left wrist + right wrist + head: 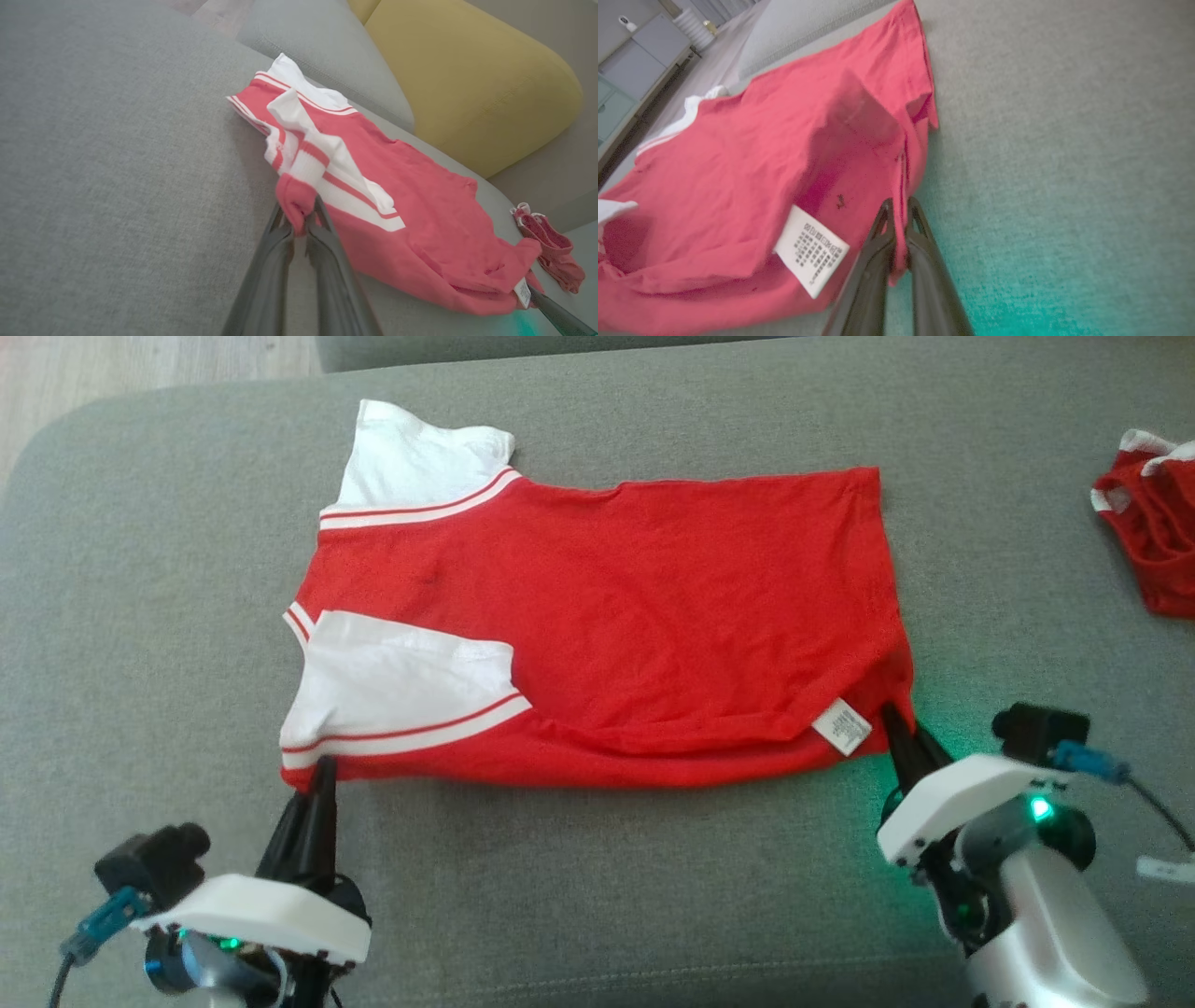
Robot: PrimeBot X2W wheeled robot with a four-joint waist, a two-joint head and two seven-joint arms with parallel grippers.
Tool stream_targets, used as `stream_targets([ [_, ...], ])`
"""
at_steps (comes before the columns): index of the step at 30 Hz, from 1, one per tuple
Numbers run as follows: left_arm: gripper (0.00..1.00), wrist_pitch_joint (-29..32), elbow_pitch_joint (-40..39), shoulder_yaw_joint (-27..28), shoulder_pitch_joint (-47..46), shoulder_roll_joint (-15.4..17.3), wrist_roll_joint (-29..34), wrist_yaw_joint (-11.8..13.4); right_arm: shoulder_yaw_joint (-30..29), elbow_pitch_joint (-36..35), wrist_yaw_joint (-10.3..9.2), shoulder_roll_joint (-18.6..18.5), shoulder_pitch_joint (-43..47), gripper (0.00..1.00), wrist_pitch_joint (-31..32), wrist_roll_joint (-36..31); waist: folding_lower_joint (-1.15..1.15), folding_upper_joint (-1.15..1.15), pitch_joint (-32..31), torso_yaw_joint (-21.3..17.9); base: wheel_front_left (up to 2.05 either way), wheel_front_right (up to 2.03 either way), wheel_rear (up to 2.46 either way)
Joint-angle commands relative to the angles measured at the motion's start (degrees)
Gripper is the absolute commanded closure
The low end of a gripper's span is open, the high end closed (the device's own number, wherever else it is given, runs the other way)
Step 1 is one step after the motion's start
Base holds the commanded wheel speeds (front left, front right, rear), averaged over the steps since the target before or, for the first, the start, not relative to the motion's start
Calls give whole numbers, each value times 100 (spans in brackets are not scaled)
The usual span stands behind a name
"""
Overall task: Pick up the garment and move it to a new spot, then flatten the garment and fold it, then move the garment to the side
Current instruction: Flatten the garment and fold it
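The shirt lies spread on the sofa just ahead of both arms, left jaws clamped on its shoulder corner, right jaws on its hem corner. Flattening looks done; folding and shifting it aside are not yet done.

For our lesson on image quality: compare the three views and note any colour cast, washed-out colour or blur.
Head view: green glow on the sofa beside the right tool; the shirt reads saturated red. Right wrist view: teal cast over the lower-right sofa, shirt paler and pinker. Left wrist view: shirt washed-out pink, left tool softly blurred.
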Motion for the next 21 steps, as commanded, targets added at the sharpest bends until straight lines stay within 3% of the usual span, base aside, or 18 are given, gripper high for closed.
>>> stream_targets([
  [1,100,-64,-235,199,-208,65,55,-22,96,-232,37,-7,-70,100,12,53,0,0,-7,-6,0,0,0],
  [14,100,206,-1434,193,526,233,96,190,-190,-2410,37,-376,1074,100,1178,441,0,0,-56,-99,0,0,0],
  [21,100,251,-1323,-12,1210,132,57,264,-361,-2593,37,-174,1763,100,1467,479,0,0,-95,-146,0,0,0],
])
